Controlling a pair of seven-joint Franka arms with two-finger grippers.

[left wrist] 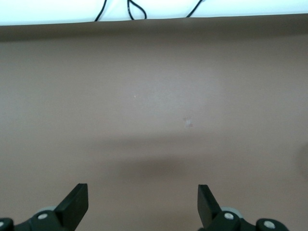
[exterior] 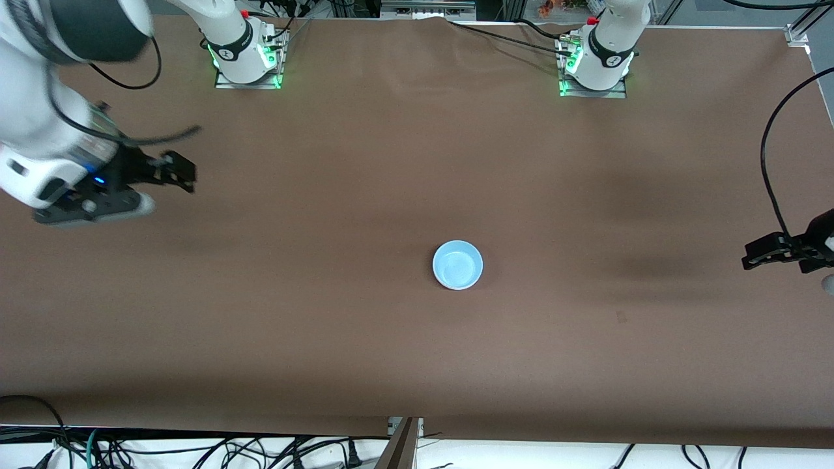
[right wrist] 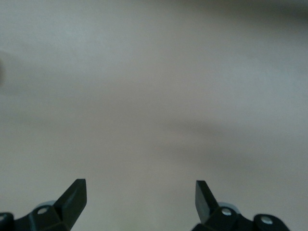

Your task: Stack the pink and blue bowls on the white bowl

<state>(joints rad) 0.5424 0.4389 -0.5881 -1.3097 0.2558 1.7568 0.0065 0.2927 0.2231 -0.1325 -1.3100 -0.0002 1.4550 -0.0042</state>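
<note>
A light blue bowl stands upright near the middle of the brown table. No pink bowl and no white bowl show in any view. My right gripper is up over the right arm's end of the table, well away from the blue bowl. It is open and empty, and the right wrist view shows only bare cloth between its fingers. My left gripper is over the left arm's end of the table, at the view's edge. It is open and empty too, as the left wrist view shows.
A brown cloth covers the table. The two arm bases stand along its edge farthest from the front camera. Cables lie off the table's nearest edge. A black cable hangs by the left arm.
</note>
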